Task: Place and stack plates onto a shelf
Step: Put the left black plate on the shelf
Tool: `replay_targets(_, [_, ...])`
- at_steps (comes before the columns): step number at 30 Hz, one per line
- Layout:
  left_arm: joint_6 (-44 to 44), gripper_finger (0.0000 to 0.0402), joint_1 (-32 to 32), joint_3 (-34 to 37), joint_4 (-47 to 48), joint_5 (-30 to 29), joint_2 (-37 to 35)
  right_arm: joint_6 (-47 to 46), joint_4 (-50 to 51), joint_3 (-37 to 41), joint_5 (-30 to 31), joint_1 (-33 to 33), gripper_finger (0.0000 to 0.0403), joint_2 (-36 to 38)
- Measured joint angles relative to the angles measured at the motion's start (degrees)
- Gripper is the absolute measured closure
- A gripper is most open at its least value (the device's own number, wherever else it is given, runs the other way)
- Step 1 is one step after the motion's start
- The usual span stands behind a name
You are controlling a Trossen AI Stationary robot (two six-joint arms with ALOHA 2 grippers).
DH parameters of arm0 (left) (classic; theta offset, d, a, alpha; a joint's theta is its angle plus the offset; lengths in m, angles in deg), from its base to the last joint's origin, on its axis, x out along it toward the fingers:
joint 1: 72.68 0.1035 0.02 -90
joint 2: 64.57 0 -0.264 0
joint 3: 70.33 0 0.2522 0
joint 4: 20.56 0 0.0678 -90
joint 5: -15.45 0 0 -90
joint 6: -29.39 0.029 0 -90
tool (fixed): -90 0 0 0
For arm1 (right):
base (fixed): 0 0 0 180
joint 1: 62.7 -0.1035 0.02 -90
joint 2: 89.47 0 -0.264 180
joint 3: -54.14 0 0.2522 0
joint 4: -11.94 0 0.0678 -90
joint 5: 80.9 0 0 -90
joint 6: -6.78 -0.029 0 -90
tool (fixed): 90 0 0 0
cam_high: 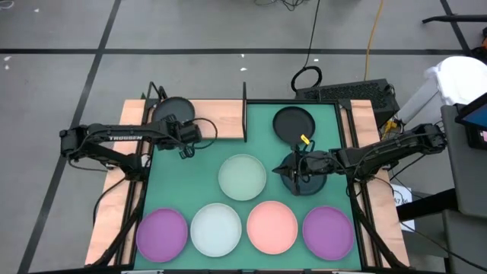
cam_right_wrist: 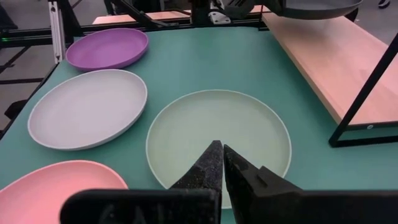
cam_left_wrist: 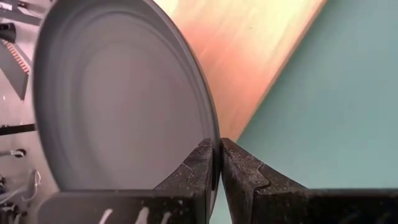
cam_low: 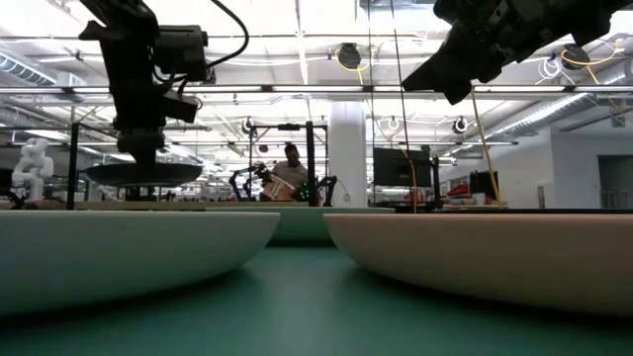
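Note:
My left gripper (cam_high: 183,141) is shut on a dark plate (cam_high: 173,111), which it carries over the wooden shelf (cam_high: 217,118); the low view shows that plate (cam_low: 143,174) level above the board. My right gripper (cam_right_wrist: 222,163) is shut on nothing and hangs high over the mat near a second dark plate (cam_high: 310,183), facing the pale green plate (cam_right_wrist: 217,134). A third dark plate (cam_high: 293,122) lies on the mat by the shelf. Purple (cam_high: 161,234), white-blue (cam_high: 216,229), pink (cam_high: 272,226) and purple (cam_high: 328,230) plates lie in a row along the near edge. My left gripper pinches the dark plate's raised rim (cam_left_wrist: 210,127) on the side toward the table's near edge, one finger inside the plate and one outside. The fingers (cam_left_wrist: 249,180) come from above, pointing down. The plate sits level below them, lifted clear of the shelf board.
The shelf's black upright post (cam_high: 245,110) stands between the board and the green mat (cam_high: 205,183). In the right wrist view the frame's post (cam_right_wrist: 367,93) rises beside the board's edge. Cables and a keyboard (cam_high: 350,93) lie beyond the far edge.

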Motion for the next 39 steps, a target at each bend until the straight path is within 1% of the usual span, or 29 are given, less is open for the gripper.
replay_targets(17, [-0.6, 0.0369, 3.6, 0.0, -0.1, 0.6, 0.0, 0.0, 0.0, 0.0, -0.1, 0.0, 0.0403, 0.0])
replay_targets(39, [-4.8, 0.0369, 3.7, 0.0, 0.1, 2.1, 0.1, 0.0, 0.0, 0.0, -0.1, 0.0, 0.0403, 0.0])
